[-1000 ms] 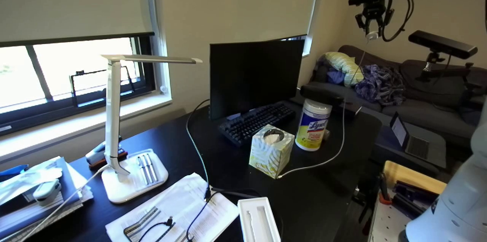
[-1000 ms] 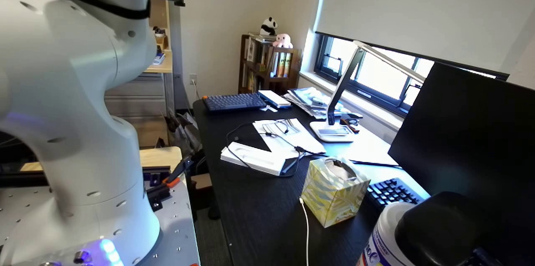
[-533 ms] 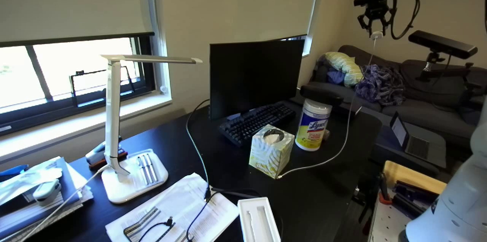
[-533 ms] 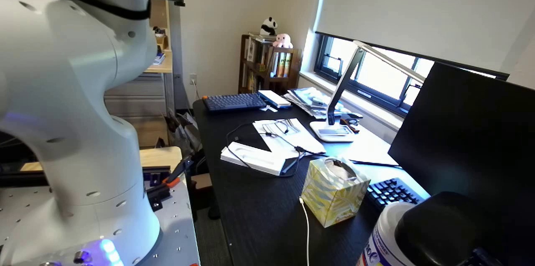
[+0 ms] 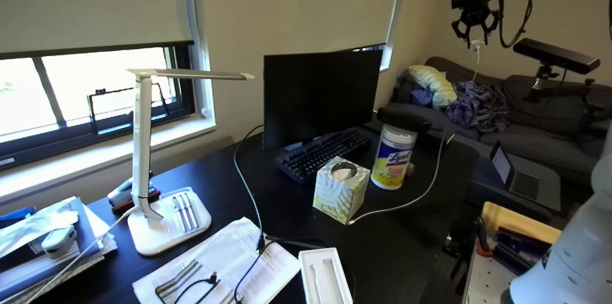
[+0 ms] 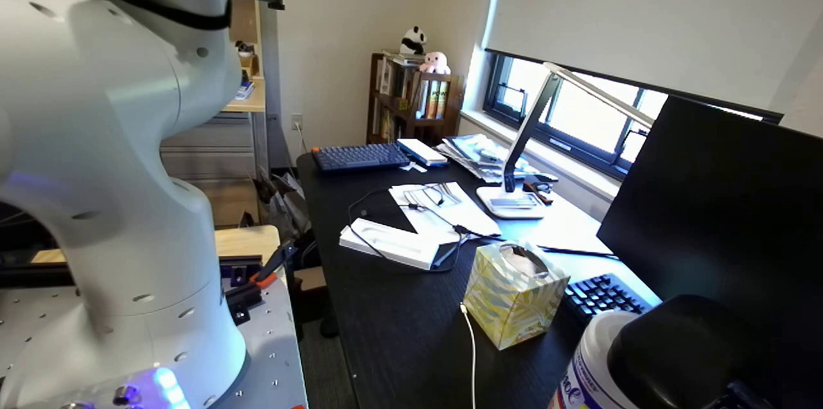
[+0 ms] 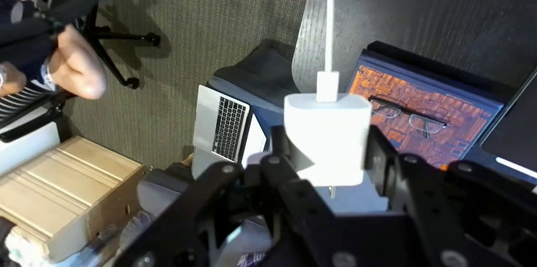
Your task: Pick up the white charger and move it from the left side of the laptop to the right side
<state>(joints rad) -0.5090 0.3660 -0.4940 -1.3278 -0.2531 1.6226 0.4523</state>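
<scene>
The white charger [image 7: 329, 141] hangs upright between the two black fingers [image 7: 376, 153] of my gripper [image 7: 326, 139], which press on its sides. Its cable plugs into the end facing away from the palm; a metal prong shows at the opposite end. In an exterior view the gripper [image 5: 477, 43] holds the charger [image 5: 478, 46] high in the air, right of the monitor [image 5: 325, 96], a large dark screen behind a black keyboard [image 5: 325, 153]. The white cable [image 5: 437, 165] droops to the desk and ends at the tissue box. Charger and gripper are outside an exterior view showing the arm base [image 6: 141, 306].
A wipes canister [image 5: 394, 158] and a tissue box [image 5: 340, 194] stand before the screen. A camera on a stand [image 5: 557, 58] is close to the gripper's right. A book with glasses [image 7: 411, 118], a grey open laptop [image 7: 222, 124] and a person [image 7: 75, 63] appear below.
The gripper has carried the charger a little to the right in an exterior view, and the hanging cable has shifted with it. The desk objects have stayed put.
</scene>
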